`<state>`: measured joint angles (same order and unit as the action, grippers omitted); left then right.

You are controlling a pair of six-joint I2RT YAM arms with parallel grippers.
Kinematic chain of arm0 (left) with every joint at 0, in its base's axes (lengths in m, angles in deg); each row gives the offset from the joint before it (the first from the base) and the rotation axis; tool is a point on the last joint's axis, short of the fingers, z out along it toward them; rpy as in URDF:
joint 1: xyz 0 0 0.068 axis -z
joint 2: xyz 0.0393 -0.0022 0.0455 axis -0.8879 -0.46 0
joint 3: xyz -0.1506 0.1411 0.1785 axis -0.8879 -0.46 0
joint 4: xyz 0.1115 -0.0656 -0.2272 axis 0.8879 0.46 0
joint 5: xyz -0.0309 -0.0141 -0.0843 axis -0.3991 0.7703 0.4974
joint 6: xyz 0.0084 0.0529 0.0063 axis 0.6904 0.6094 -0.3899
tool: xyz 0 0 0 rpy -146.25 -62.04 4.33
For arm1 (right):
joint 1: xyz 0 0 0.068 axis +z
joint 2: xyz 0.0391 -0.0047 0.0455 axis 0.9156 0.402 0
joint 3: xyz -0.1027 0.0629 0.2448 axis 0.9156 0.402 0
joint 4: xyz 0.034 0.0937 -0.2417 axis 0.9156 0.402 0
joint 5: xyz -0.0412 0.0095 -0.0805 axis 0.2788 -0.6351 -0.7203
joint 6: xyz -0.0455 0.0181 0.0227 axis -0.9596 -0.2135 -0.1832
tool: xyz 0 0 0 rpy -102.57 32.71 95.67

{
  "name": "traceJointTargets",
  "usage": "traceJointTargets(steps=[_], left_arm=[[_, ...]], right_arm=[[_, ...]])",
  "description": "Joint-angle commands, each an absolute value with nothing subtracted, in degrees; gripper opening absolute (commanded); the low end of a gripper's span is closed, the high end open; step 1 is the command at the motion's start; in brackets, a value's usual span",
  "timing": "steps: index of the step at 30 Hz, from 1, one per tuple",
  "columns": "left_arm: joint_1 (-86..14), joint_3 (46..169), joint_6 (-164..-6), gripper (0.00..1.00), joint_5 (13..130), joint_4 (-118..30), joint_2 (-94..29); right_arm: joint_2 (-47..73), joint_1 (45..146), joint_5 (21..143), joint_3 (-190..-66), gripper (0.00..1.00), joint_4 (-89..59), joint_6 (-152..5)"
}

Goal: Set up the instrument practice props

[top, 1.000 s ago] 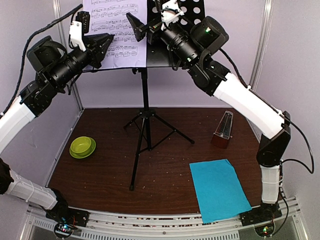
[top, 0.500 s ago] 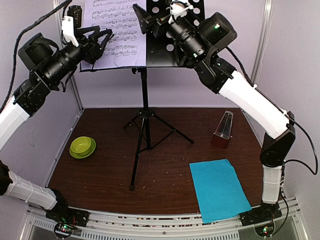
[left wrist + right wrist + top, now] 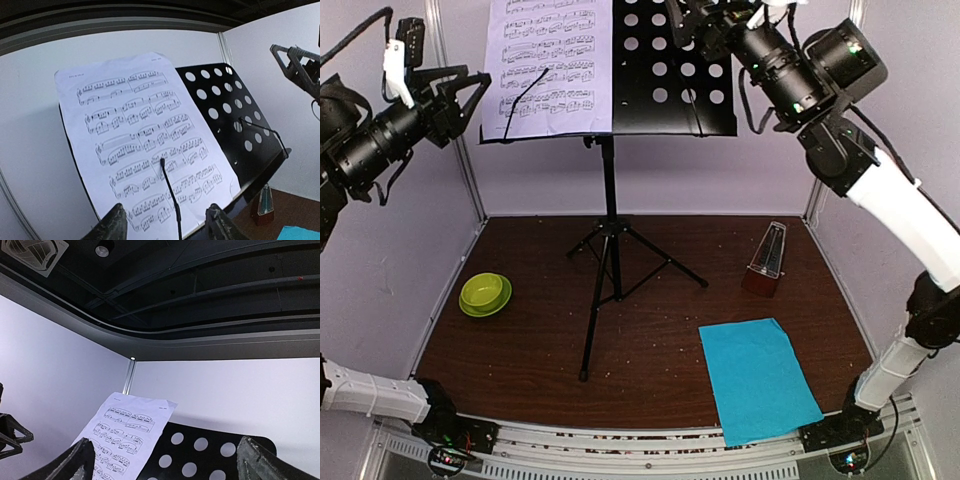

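Black music stand (image 3: 609,250) stands upright, lilac sheet (image 3: 550,65) on its desk near the left gripper (image 3: 468,90); cyan sheet (image 3: 758,378) lies flat, metronome (image 3: 767,262) upright, well below the right gripper (image 3: 688,22).

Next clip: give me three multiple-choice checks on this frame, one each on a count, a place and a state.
1. Sheets on the stand: A none, B one, C two.
2. The cyan sheet is: A on the stand, B on the table, C held in the air.
3. The left gripper is: A open, holding nothing, B shut on a sheet, C shut, holding nothing.

Key: 1 B, only the lilac sheet rests on it. 2 B, it lies flat on the table. 3 A, its fingers stand apart, off the sheet.
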<state>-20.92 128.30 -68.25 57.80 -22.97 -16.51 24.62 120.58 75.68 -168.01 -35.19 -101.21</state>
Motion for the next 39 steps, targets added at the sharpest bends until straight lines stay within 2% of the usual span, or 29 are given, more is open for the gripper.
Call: traceJointTargets(steps=[1, 6, 14, 22, 25, 29, 34, 39], left_arm=[[-20.0, 122.9, -70.3, 0.55, 57.4, -16.8, -12.8], [-16.4, 119.3, -70.5, 0.55, 58.0, -11.3, -10.7], [-0.8, 107.2, -72.4, 0.55, 51.3, -9.9, -10.5], [4.7, 96.9, -78.5, 0.55, 49.6, -18.6, -14.3], [6.7, 96.6, -79.0, 0.55, 48.8, -21.3, -18.5], [10.1, 100.1, -78.9, 0.55, 48.8, -23.0, -25.4], [11.5, 104.7, -80.1, 0.56, 48.8, -23.0, -31.7], [11.6, 104.4, -81.1, 0.56, 47.8, -26.5, -32.4]], right_arm=[[17.1, 120.4, 72.5, -160.1, 1.0, -31.1, -96.6], [8.0, 120.5, 70.4, -151.2, 1.0, -24.2, -92.5], [-6.7, 120.5, 66.9, -137.3, 1.0, -4.3, -81.7], [-17.2, 120.1, 58.6, -123.0, 1.0, 15.3, -66.7], [-17.9, 117.6, 59.2, -117.8, 1.0, 22.9, -60.4], [-16.6, 110.4, 68.0, -111.9, 0.98, 29.5, -55.6], [-14.1, 100.2, 75.2, -103.3, 0.85, 30.5, -53.4], [-8.3, 97.3, 71.8, -101.4, 0.78, 31.0, -55.0]])
